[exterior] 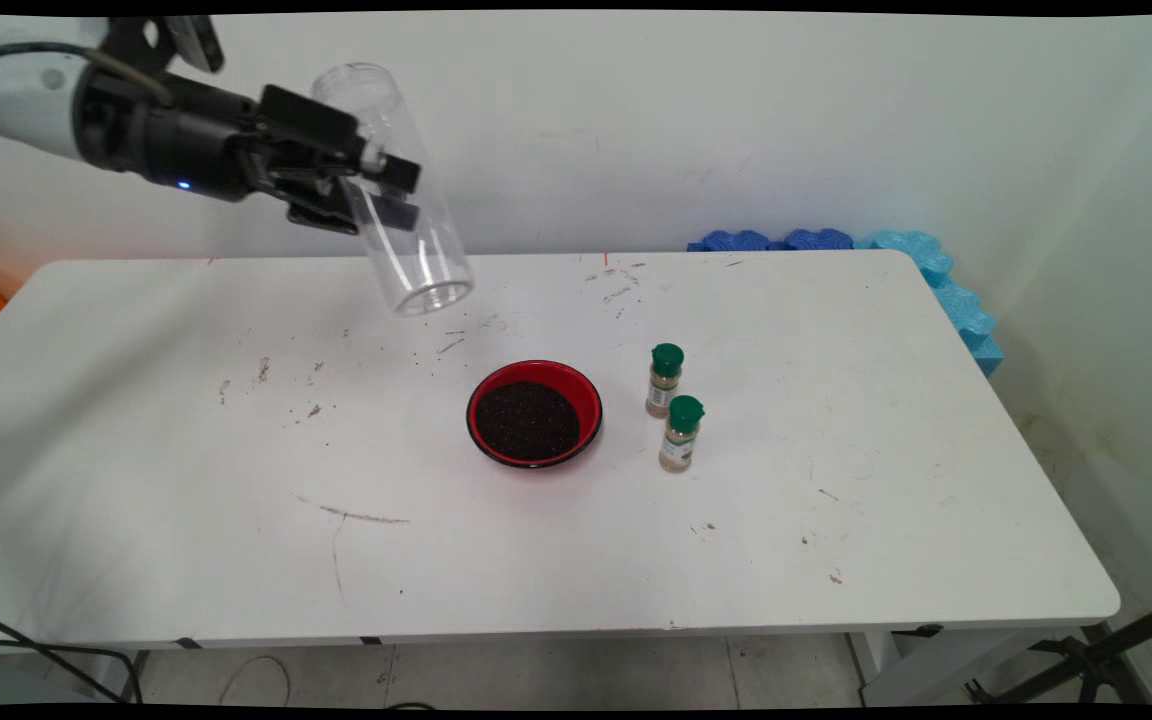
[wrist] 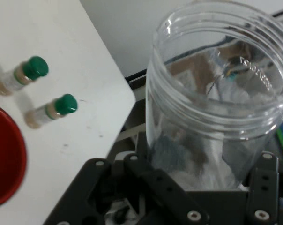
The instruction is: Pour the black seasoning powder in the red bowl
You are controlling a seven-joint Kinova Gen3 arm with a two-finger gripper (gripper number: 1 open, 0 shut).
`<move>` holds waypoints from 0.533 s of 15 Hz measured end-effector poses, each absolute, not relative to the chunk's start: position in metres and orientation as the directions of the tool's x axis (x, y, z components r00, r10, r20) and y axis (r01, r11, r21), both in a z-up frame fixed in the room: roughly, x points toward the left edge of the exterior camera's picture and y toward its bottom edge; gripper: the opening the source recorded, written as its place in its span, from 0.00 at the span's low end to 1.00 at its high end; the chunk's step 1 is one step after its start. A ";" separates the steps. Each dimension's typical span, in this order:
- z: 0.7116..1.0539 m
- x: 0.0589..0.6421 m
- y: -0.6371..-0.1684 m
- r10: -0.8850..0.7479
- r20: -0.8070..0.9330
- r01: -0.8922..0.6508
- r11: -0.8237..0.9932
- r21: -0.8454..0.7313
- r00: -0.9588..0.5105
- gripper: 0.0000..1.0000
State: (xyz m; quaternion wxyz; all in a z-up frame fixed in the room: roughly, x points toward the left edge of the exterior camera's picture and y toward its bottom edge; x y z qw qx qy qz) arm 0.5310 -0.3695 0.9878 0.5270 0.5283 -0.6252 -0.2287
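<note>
- The tool (exterior: 376, 190) pinches a clear plastic jar (exterior: 401, 195) at mid-body, held tilted, mouth downward, above the counter (exterior: 186, 480).
- The jar looks empty, light, smooth, probably slippery.
- Below the tool: red bowl (exterior: 534, 414), two spice bottles (exterior: 665, 380).

The claw (exterior: 391, 195) is black, and the jar (exterior: 401, 200) in its grip is clear and colourless, so the pale wall shows through it. The surface (exterior: 186, 480) is white, flecked with dark specks and grey scuff marks. Near its middle the bowl (exterior: 534, 378) is red with a black outer rim, filled with something black and grainy. The two small bottles (exterior: 664, 381) (exterior: 681, 433) just beside it have green caps and tan-brown contents. Past the far right corner the foam pieces (exterior: 936, 275) are blue, some darker, some lighter turquoise.
</note>
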 end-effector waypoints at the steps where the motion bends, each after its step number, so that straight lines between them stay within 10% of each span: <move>1: 0.991 0.537 -0.368 -0.882 0.463 -0.432 0.387 0.815 0.082 0.00; 8: 1.005 0.574 -0.358 -0.686 0.720 -0.477 0.670 0.570 -0.104 0.00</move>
